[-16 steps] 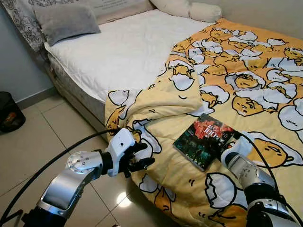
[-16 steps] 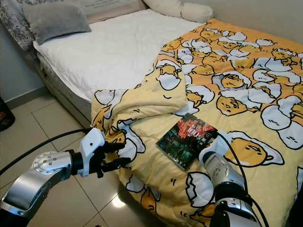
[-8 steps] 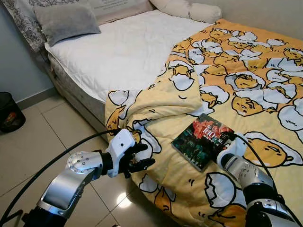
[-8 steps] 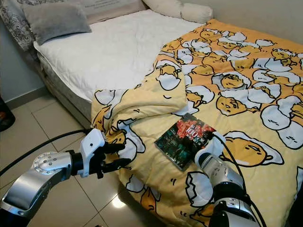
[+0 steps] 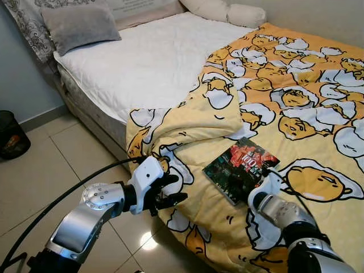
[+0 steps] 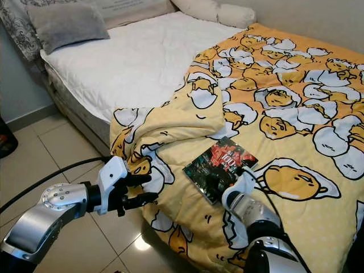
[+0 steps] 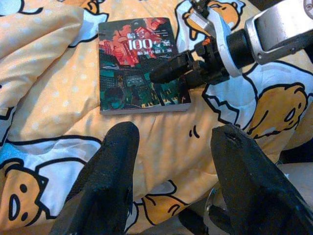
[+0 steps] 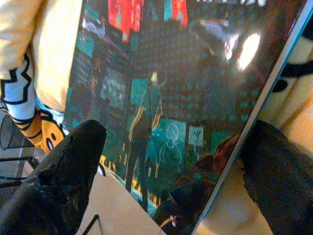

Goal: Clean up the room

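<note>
One book lay flat on the yellow duvet, a stiff, glossy paperback, probably light and slippery, best gripped across its near edge. Right gripper had slid in closer, fingers spread over the cover. Left gripper hovered open beside the bed's edge.

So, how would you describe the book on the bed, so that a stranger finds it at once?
Look at the bed, then at the yellow blanket with egg cartoons covering its right half. Near the blanket's front edge lies the book, flat, just ahead of the right pincer. Its dark cover with red and teal pictures stands out from the yellow.
</note>
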You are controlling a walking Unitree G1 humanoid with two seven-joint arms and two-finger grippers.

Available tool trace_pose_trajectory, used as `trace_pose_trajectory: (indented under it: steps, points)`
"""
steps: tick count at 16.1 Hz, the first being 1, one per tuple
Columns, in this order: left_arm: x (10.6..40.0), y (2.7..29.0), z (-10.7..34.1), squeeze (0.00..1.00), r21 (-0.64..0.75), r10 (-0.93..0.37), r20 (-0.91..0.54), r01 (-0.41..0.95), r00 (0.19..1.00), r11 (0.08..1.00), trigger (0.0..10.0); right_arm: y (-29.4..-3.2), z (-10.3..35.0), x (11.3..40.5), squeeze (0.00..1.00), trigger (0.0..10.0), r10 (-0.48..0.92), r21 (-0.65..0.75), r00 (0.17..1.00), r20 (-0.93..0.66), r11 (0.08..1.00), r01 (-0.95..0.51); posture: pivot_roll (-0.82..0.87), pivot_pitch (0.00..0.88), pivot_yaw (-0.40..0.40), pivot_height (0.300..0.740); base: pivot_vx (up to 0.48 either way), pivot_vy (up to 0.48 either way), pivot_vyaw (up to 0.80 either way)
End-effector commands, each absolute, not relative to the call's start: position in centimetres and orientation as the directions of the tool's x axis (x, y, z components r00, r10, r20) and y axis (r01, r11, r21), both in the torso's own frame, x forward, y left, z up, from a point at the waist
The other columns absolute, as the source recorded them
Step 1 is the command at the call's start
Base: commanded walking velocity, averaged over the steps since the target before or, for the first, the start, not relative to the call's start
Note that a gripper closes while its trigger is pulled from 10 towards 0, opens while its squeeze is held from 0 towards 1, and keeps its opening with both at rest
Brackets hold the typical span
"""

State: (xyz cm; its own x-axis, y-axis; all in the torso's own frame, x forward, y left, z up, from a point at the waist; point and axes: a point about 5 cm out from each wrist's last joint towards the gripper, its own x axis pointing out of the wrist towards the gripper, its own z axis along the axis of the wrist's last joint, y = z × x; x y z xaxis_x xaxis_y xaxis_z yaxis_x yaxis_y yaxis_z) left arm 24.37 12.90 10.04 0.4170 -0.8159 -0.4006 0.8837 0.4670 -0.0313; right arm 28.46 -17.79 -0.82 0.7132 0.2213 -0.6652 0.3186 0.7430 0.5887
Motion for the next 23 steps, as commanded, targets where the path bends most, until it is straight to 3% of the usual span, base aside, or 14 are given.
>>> trace_pose_trajectory:
  steps: [1,3,7,8,9,11,13,23]
  points:
    - [24.7,13.0,10.3,0.17,-0.008,-0.810,-0.405,0.884,0.424,0.467,10.0,-16.7,-1.2,28.3,0.00,10.0,0.257,0.615,0.697,-0.669,0.719,0.325,-0.07,0.000,0.016,0.740,0.000,0.000,0.00]
    - [24.8,13.0,10.3,0.17,0.001,-0.807,-0.399,0.880,0.436,0.475,10.0,-16.1,-1.0,28.6,0.00,10.0,0.276,0.662,0.727,-0.629,0.680,0.314,-0.06,0.000,0.013,0.740,0.000,0.000,0.00]
    - [25.0,13.1,10.7,0.17,0.006,-0.804,-0.375,0.868,0.462,0.496,10.0,-16.2,-1.0,28.8,0.00,9.8,0.221,0.766,0.807,-0.548,0.520,0.378,-0.02,0.000,0.013,0.740,0.000,0.000,0.00]
    - [24.9,13.2,10.7,0.17,0.005,-0.804,-0.374,0.867,0.463,0.498,10.0,-16.4,-1.2,28.6,0.00,8.0,0.205,0.773,0.814,-0.543,0.501,0.389,-0.02,0.000,0.015,0.740,0.000,0.000,0.00]
    - [24.8,13.3,10.7,0.17,0.003,-0.803,-0.370,0.865,0.467,0.501,10.0,-16.4,-1.4,28.5,0.00,1.3,0.194,0.779,0.822,-0.536,0.489,0.393,0.00,0.000,0.017,0.740,0.000,0.000,0.00]
    - [24.8,13.4,10.9,0.17,0.001,-0.801,-0.362,0.860,0.476,0.511,10.0,-16.6,-1.5,28.3,0.00,0.0,0.161,0.795,0.839,-0.520,0.449,0.407,0.01,0.000,0.019,0.740,0.000,0.000,0.00]
    - [24.7,13.5,11.0,0.18,0.000,-0.798,-0.355,0.854,0.486,0.520,10.0,-16.9,-1.3,28.6,0.00,0.0,0.095,0.827,0.867,-0.489,0.367,0.427,0.02,0.000,0.040,0.740,0.000,0.000,0.00]
    - [24.6,13.5,11.0,0.18,-0.001,-0.800,-0.356,0.855,0.484,0.518,10.0,-16.4,-0.6,29.3,0.00,0.0,0.115,0.860,0.895,-0.430,0.354,0.368,0.02,0.000,0.046,0.740,0.000,0.000,0.00]
